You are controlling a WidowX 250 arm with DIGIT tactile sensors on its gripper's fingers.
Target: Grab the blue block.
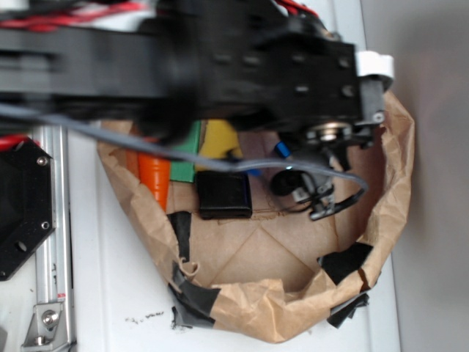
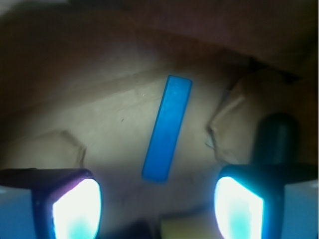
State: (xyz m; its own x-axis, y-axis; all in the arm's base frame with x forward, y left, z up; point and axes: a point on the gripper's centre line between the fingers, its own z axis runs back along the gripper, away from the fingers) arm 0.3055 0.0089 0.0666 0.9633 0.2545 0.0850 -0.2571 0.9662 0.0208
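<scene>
The blue block [image 2: 168, 128] is a flat, bright blue bar lying on brown paper, tilted slightly off upright in the wrist view. It lies ahead of my gripper [image 2: 157, 209], roughly centred between the two fingers and apart from both. The gripper is open, its glowing pads [image 2: 75, 209] spread wide with nothing between them. In the exterior view my black arm hides most of the block; only a blue sliver [image 1: 282, 149] shows under the wrist.
All of this sits inside a crumpled brown paper bag [image 1: 396, 183] patched with black tape. A black square block [image 1: 223, 194], a green block [image 1: 187, 154], a yellow piece [image 1: 220, 139] and an orange piece [image 1: 154, 176] lie at the left. A dark cylinder [image 2: 274, 134] stands at the right.
</scene>
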